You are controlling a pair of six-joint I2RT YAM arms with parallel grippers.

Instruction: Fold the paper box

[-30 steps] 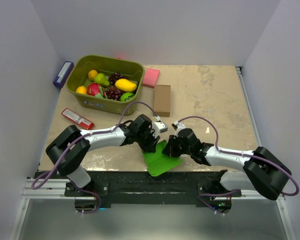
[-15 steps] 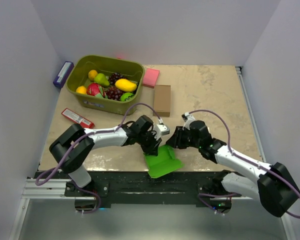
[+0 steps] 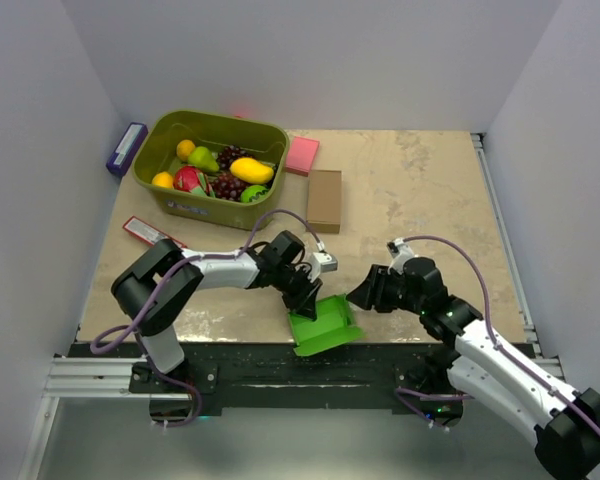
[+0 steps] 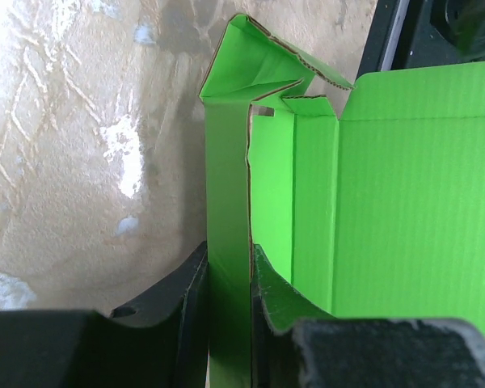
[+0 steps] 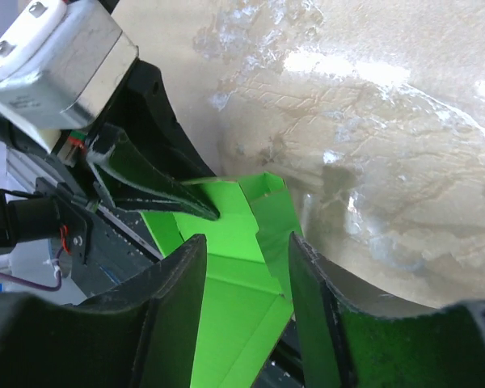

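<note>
The left gripper (image 3: 302,290) keeps its jaws pinched on a raised side wall of the paper box (image 3: 325,322), part-formed at the near edge of the table (image 3: 430,200). The right gripper (image 3: 366,294) has backed off rightward, jaws apart and empty, so that fold seems finished and another awaits.

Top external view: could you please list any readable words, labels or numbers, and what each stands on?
None can be read.
Red packet: pale marks, too small to read.
Green bin: faint marks on its front wall, blurred.
Purple box: too small to tell.
Paper box: no print.
</note>
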